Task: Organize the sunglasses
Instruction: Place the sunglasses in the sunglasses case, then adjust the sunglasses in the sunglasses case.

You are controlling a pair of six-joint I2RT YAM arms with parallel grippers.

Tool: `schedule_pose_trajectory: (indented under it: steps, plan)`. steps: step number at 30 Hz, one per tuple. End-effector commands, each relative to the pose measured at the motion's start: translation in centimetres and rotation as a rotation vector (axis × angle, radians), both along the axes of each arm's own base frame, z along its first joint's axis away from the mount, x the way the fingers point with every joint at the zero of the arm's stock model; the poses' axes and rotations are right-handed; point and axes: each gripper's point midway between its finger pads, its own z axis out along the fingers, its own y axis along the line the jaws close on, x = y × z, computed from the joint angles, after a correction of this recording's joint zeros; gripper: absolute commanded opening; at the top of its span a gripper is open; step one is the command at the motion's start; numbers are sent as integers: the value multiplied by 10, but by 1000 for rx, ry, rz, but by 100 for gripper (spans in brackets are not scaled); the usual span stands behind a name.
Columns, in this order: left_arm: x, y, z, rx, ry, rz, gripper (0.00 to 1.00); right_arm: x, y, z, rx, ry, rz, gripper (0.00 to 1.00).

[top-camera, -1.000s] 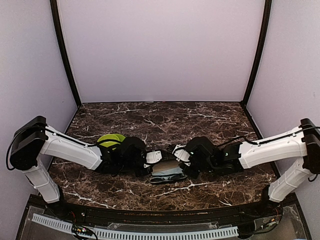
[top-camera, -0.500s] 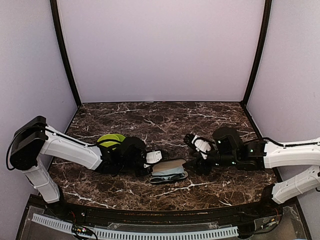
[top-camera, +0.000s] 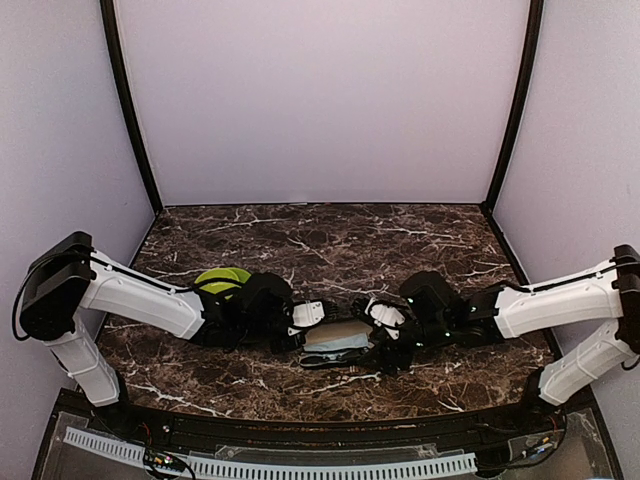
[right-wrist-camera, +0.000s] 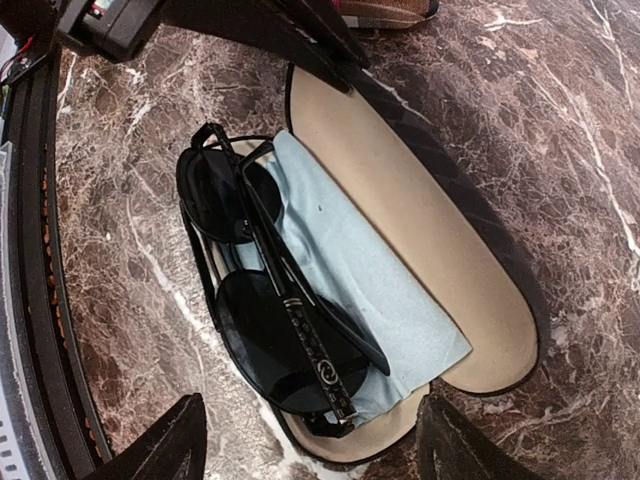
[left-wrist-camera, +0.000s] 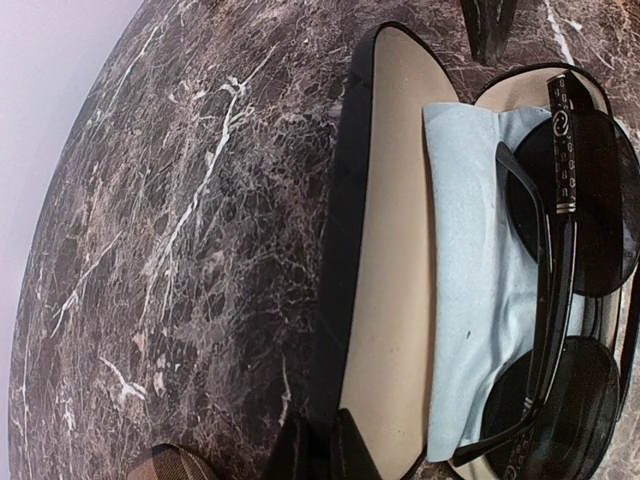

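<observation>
My left hand (left-wrist-camera: pixel 325 452) grips the case (right-wrist-camera: pixel 420 230) by its lid rim; my right hand (right-wrist-camera: pixel 312 445) hangs released above the sunglasses (right-wrist-camera: pixel 270 330), temple emblem unreadable.

Lid (right-wrist-camera: pixel 420 230) stands open on far side of sunglasses (right-wrist-camera: pixel 270 335).

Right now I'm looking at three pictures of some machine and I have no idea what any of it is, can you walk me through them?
These are two robot arms bolted to a marble-patterned table. One picture looks down from above; the other two come from a camera on each wrist. On the table lies an open case with a light blue cloth and folded dark sunglasses inside. The left hand is closed on the edge of the case's lid. The right hand hangs open above the case, holding nothing. A green object sits beside the left arm; I cannot tell what it is.
</observation>
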Motion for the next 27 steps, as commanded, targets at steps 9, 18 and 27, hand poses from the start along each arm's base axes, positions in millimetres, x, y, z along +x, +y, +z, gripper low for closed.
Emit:
schedule_pose_trajectory:
  steps: [9,18,27]
  plan:
    - [-6,-8,6,-15,19,-29,0,5,22,5,25,-13,69,63]
    - [-7,-8,5,-16,24,-32,0,6,24,2,14,-10,76,49]
    - [-7,-8,3,-15,26,-33,0,10,25,8,33,-17,67,42]
